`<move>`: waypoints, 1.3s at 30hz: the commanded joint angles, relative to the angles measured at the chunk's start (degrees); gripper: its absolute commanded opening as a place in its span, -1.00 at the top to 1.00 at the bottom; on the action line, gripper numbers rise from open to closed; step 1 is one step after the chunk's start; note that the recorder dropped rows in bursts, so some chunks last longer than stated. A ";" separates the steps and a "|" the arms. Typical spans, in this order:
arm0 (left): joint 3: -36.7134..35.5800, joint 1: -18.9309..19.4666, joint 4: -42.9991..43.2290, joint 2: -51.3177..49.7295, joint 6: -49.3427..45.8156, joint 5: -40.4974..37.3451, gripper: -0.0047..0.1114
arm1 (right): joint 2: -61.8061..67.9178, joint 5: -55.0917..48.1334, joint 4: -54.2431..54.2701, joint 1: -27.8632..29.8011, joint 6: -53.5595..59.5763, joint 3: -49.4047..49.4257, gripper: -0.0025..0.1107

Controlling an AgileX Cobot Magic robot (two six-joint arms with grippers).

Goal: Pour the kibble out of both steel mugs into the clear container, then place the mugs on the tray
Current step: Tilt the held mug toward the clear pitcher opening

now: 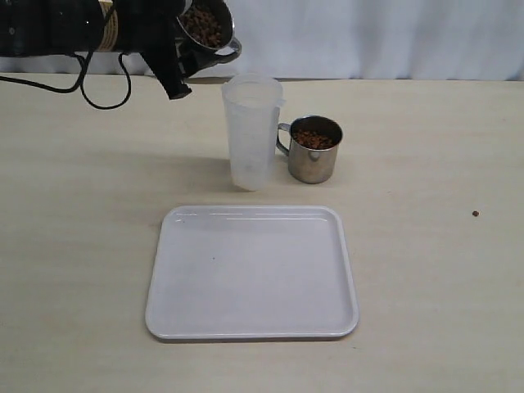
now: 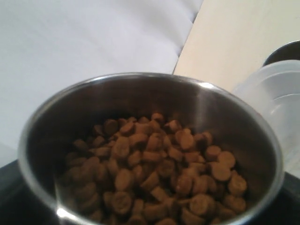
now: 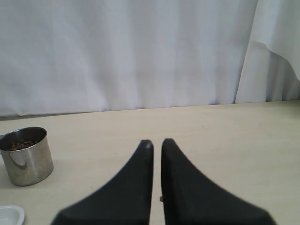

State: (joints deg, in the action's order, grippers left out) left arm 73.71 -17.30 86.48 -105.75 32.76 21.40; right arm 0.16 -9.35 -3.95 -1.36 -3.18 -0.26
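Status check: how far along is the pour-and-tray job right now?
Nothing finished: the clear container looks empty and the tray holds no mugs. In hand: the left claw holds the lifted mug, full of kibble, tilted near the container's rim. Left: that pour, the full second mug beside the container, then both mugs onto the tray. The right claw is shut, holding nothing.

Table (image 1: 82, 246) w/ tray (image 1: 246, 278), container (image 1: 250, 135), mug (image 1: 313, 164), dark speck (image 1: 475, 214)
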 commanded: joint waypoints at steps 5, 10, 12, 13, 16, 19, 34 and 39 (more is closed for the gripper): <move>0.64 -0.76 0.23 0.44 -4.83 0.23 0.92 | -0.16 0.25 0.18 -0.10 0.20 0.26 0.87; 0.64 -1.76 0.23 0.44 -6.34 -1.30 0.92 | -0.16 0.25 0.18 -0.10 0.20 0.26 0.87; 0.64 -1.88 0.23 0.44 -6.71 -1.50 0.92 | -0.16 0.25 0.18 -0.10 0.20 0.26 0.87; 0.64 -1.98 -0.01 0.44 -7.15 -1.59 0.92 | -0.16 0.25 0.18 -0.10 0.20 0.26 0.87; 1.03 -1.98 -0.23 0.44 -7.47 -1.59 0.92 | -0.16 0.25 0.18 -0.10 0.20 0.26 0.87; 1.52 -1.98 -0.23 0.44 -7.66 -2.10 0.92 | -0.16 0.25 0.18 -0.10 0.20 0.26 0.87; 1.75 -2.08 -0.17 0.56 -10.00 -4.28 0.92 | -0.16 0.25 0.18 -0.10 0.20 0.26 0.87; 1.88 -2.08 -0.17 0.56 -10.20 -4.43 0.92 | -0.16 0.25 0.18 -0.10 0.20 0.26 0.87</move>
State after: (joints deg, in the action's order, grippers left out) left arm 74.78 -19.24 87.19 -105.75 22.63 17.12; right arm 0.16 -9.35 -3.95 -1.36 -3.18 -0.26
